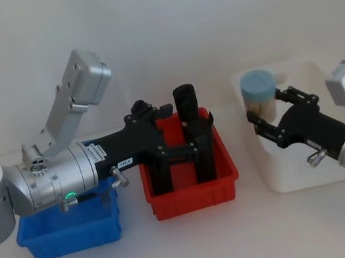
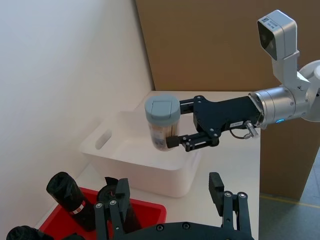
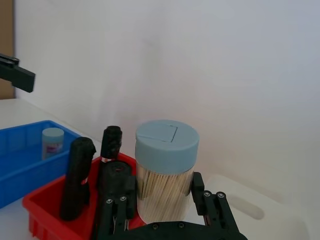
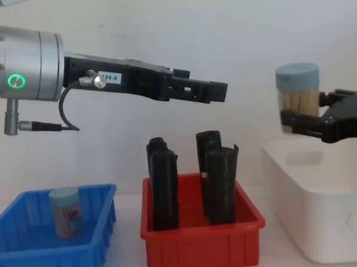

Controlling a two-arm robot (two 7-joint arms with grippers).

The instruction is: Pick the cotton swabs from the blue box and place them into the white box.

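My right gripper (image 1: 260,113) is shut on a jar of cotton swabs (image 1: 261,93) with a pale blue lid, holding it upright above the white box (image 1: 302,179). In the chest view the held jar (image 4: 297,97) hangs clear above the white box's rim (image 4: 315,222). A second jar of cotton swabs (image 4: 66,212) stands in the blue box (image 4: 53,253). My left gripper (image 4: 215,92) stretches out high over the red bin, open with nothing in it. The left wrist view shows its fingers (image 2: 225,195) spread wide.
A red bin (image 1: 194,195) with several upright black rolled tubes (image 4: 220,185) sits between the blue box and the white box. A wall stands close behind the table. Bare table lies in front of the bins.
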